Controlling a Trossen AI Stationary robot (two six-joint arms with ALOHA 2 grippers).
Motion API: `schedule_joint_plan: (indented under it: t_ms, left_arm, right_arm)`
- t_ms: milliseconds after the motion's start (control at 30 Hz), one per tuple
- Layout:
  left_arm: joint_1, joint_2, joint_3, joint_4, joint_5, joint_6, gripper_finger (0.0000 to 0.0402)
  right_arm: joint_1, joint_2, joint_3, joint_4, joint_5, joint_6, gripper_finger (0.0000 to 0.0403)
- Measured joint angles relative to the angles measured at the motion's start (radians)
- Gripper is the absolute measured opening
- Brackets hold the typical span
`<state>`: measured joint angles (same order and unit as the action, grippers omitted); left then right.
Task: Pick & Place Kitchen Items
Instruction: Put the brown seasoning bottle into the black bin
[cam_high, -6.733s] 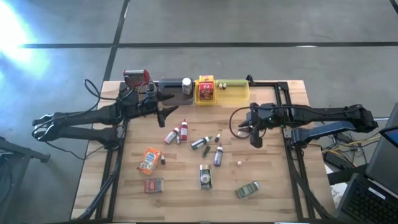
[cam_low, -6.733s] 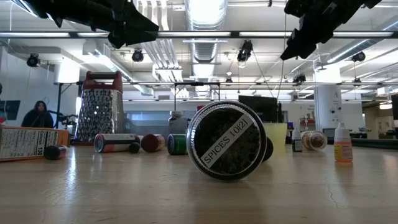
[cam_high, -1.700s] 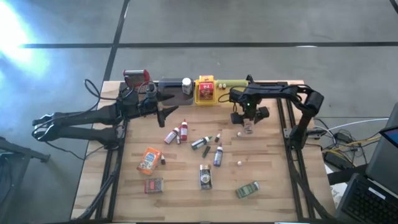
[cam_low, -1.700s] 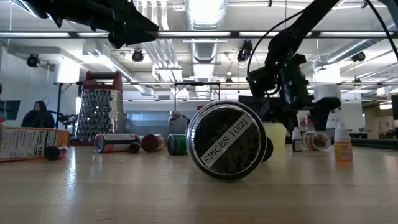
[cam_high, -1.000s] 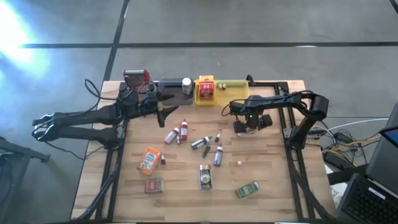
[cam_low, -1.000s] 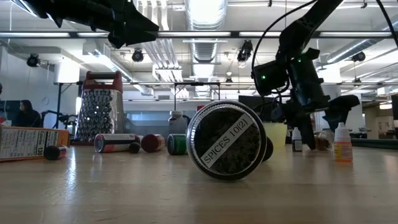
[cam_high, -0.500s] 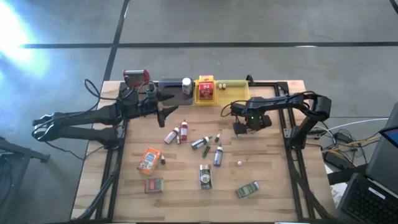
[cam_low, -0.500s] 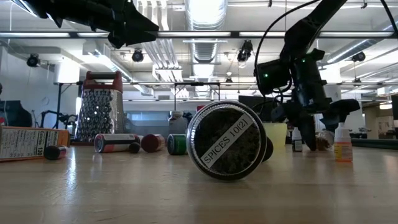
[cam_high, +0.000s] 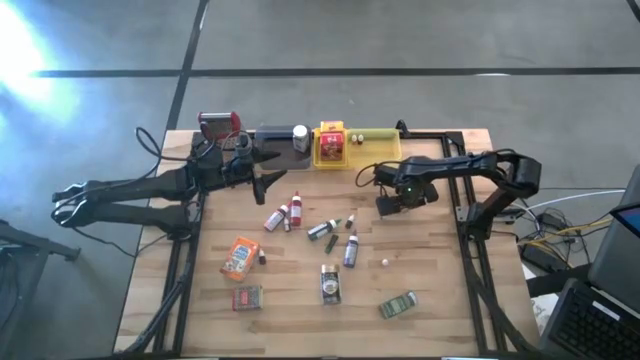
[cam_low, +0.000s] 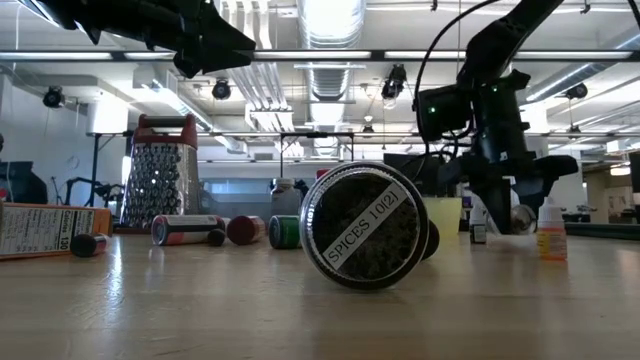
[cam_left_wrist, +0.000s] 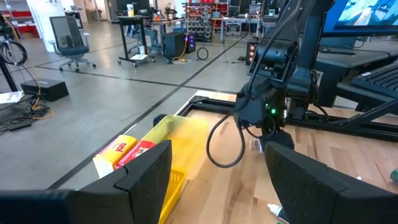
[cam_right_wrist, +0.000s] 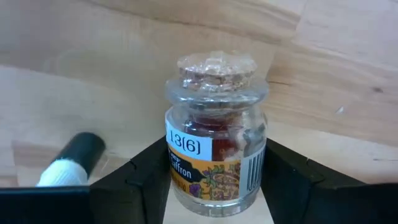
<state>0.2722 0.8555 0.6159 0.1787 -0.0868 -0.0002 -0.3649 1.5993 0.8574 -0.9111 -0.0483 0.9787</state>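
- Near edge of table (cam_high: 430, 290): round spice tin (cam_low: 362, 225) lying on its side, lid facing the low cam. Orange packet (cam_high: 240, 257) toward near-left corner.
- Mid table: loose scatter of small bottles (cam_high: 330, 232), none touched.
- Right of centre, toward far edge: right gripper (cam_high: 388, 206) down at the wood, around the saffron jar (cam_right_wrist: 214, 137). One finger each side of the jar body at label height, both seem to press the glass, so gripped as far as I can see. Jar looks not yet raised. Lying on its side.
- Handling (my guess): tiny glass jar w/ cork stopper, so light, rigid, slick, breakable. Hold the straight body below the shoulder, not the cork, which may pull out. Moderate squeeze, or it may slip.
- Small dark-and-white bottle (cam_right_wrist: 71, 158) stands just beside; might get nudged.
- Far-left: left gripper (cam_high: 268, 182) hovers, fingers well apart, empty.
- Far edge: yellow tray (cam_high: 318, 160), green tray (cam_high: 385, 150), grater (cam_high: 220, 124) at far-left corner.
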Motion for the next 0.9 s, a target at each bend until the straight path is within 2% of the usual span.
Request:
schedule_joint_plan:
  t_ms: [233,367,533,700,900]
  left_arm:
    - [0.000,0.000,0.000,0.000,0.000,0.000,0.0264]
    - [0.000,0.000,0.000,0.000,0.000,0.000,0.0264]
    - [0.000,0.000,0.000,0.000,0.000,0.000,0.0264]
    - [0.000,0.000,0.000,0.000,0.000,0.000,0.0264]
    - [0.000,0.000,0.000,0.000,0.000,0.000,0.0264]
  right_arm:
    - [-0.002,-0.049,0.015,0.002,-0.015,-0.097,0.0209]
    - [-0.002,-0.085,0.065,0.007,-0.027,-0.207,0.0200]
    - [-0.002,-0.101,0.168,0.011,-0.027,-0.380,0.0194]
    - [-0.002,-0.093,0.278,0.017,-0.027,-0.589,0.0211]
    - [-0.001,-0.092,0.344,0.151,-0.036,-0.871,0.0197]
